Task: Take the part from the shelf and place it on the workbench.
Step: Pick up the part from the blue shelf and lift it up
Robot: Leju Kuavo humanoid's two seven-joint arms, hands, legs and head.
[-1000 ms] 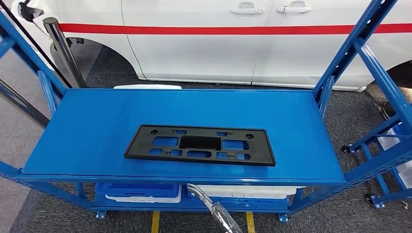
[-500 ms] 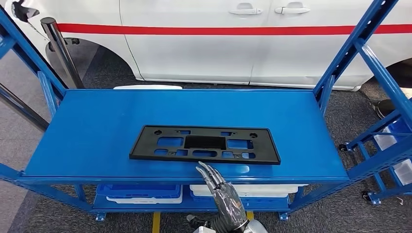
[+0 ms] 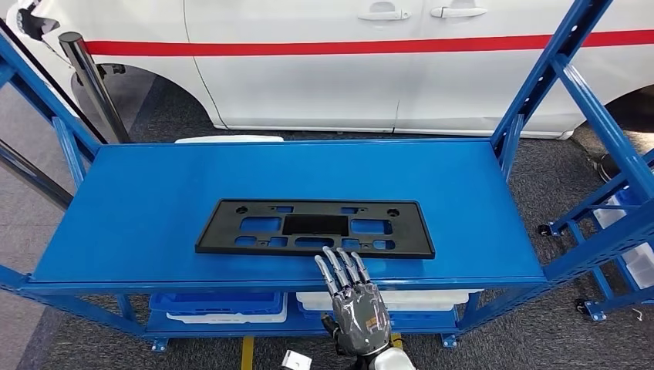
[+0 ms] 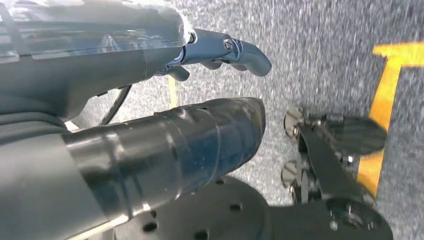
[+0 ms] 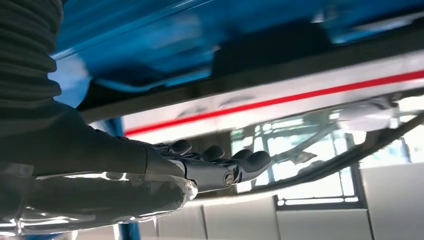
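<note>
The part (image 3: 315, 225), a flat black rectangular plastic frame with several cut-outs, lies lengthwise in the middle of the blue shelf (image 3: 154, 185). My right hand (image 3: 351, 297) rises in front of the shelf's near edge, palm down. Its fingers (image 3: 339, 266) are spread and their tips reach the part's near edge, but I cannot tell if they touch it. It holds nothing. In the right wrist view the same hand (image 5: 200, 170) stretches out below the blurred blue shelf. My left hand (image 4: 100, 55) hangs over the grey floor and holds nothing, with its fingers apart from the thumb.
A white car (image 3: 347, 69) with a red stripe stands close behind the shelf. Blue uprights (image 3: 540, 85) flank both ends. Blue crates (image 3: 216, 304) and white bins (image 3: 416, 299) sit on the lower level. A second blue rack on casters (image 3: 609, 223) is at right.
My right hand has come up from below the shelf's front edge and moved forward until its fingertips reach the part's near edge. The view has shifted slightly; the part stays put.
</note>
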